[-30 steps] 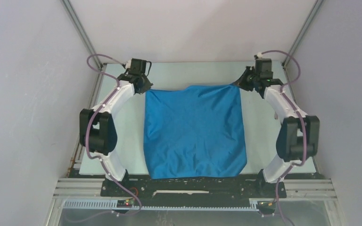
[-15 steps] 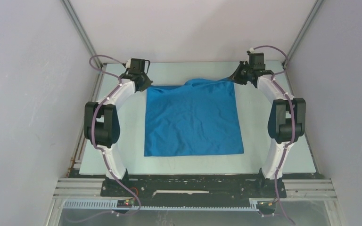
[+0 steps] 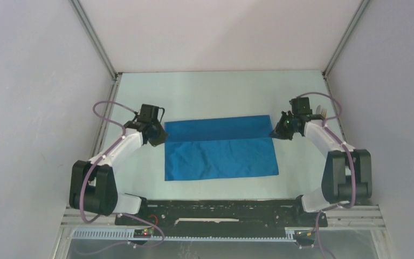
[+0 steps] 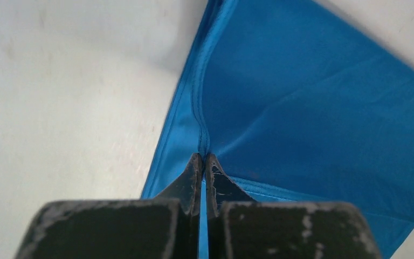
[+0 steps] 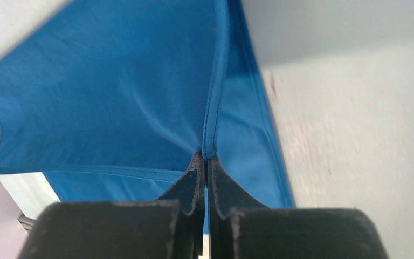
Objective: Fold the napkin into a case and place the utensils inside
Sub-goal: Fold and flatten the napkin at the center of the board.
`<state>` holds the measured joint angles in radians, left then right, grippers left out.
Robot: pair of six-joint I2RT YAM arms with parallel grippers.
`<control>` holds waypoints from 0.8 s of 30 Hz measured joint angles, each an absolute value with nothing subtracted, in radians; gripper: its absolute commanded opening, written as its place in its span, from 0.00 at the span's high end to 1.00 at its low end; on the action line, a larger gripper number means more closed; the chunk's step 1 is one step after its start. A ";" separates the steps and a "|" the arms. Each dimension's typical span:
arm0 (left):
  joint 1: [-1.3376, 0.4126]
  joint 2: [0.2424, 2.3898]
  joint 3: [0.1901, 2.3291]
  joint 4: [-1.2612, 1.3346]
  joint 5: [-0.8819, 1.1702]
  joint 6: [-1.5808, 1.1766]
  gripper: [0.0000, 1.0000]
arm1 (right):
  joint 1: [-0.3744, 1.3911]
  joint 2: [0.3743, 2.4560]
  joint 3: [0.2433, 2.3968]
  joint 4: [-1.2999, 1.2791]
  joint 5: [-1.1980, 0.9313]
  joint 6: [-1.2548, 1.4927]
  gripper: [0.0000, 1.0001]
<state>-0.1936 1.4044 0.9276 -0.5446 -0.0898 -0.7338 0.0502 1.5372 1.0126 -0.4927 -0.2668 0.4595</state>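
From above, the napkin (image 3: 221, 156) is seen in the middle of the table (image 3: 210, 91), folded over, its top layer's corners pinched by the left gripper (image 3: 159, 135) and right gripper (image 3: 278, 131). In the left wrist view, the hem is squeezed between tight fingers (image 4: 193, 175). The same is seen in the right wrist view.

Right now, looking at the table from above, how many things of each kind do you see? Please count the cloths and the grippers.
Blue napkin: 1
Grippers: 2 (left gripper and right gripper, each shut on the napkin's edge)
Total: 3
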 measured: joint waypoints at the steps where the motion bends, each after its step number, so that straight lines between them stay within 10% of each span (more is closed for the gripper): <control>1: -0.204 1.375 0.892 -0.547 -0.083 -0.734 1.00 | 0.044 1.498 0.966 -0.495 -0.267 0.460 1.00; 24: -0.360 1.081 0.538 -0.653 -0.107 -0.826 1.00 | 0.042 1.159 0.550 -0.527 -0.280 0.540 1.00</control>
<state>-0.3599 1.0813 0.5381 -0.6529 -0.1074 -0.8261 0.0418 1.1587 0.5499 -0.5266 -0.2802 0.5396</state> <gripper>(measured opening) 0.008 0.010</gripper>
